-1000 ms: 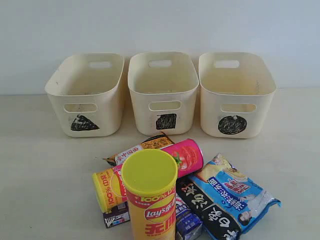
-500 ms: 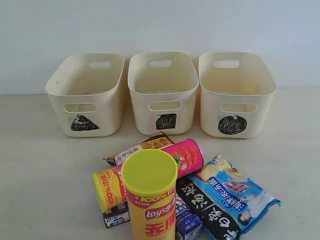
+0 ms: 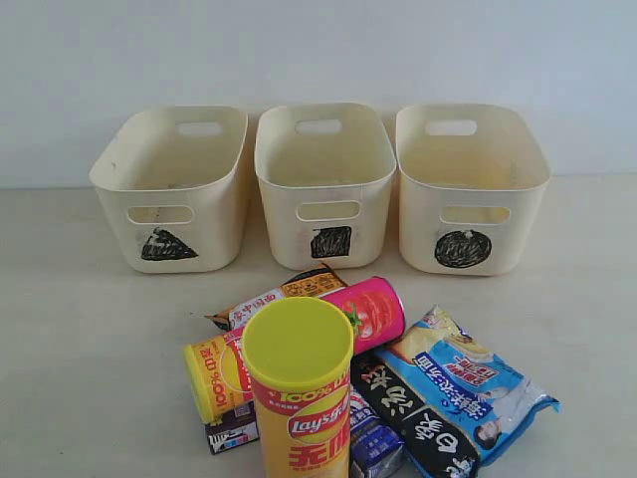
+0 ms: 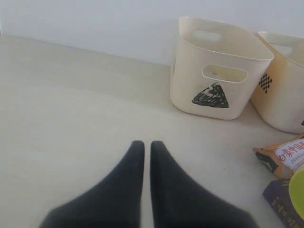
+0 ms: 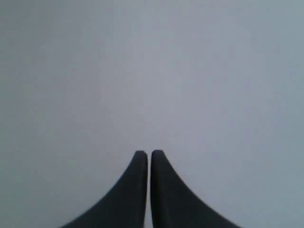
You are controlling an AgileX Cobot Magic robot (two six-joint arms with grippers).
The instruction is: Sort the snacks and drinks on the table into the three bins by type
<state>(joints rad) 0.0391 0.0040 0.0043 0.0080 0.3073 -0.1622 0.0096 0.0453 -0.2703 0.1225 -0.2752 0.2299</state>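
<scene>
Snacks and drinks lie in a pile at the front of the table (image 3: 90, 349): a tall yellow Lay's canister (image 3: 299, 388) upright, a pink canister (image 3: 370, 311) with a yellow-orange end (image 3: 214, 373) lying down, an orange-brown bag (image 3: 274, 297), a black bag (image 3: 413, 418), a blue-white bag (image 3: 468, 378), a dark purple carton (image 3: 231, 428) and a blue and white carton (image 3: 370, 443). Behind stand the triangle bin (image 3: 171, 189), square bin (image 3: 324, 184) and circle bin (image 3: 468, 187). My left gripper (image 4: 143, 143) is shut and empty over bare table, short of the triangle bin (image 4: 216, 69). My right gripper (image 5: 143, 153) is shut, facing a blank grey surface.
A pale wall runs behind the bins. In the left wrist view the square bin (image 4: 280, 80) sits beside the triangle bin, with the orange-brown bag (image 4: 285, 156) and dark purple carton (image 4: 280, 199) at the picture's edge. Neither arm shows in the exterior view.
</scene>
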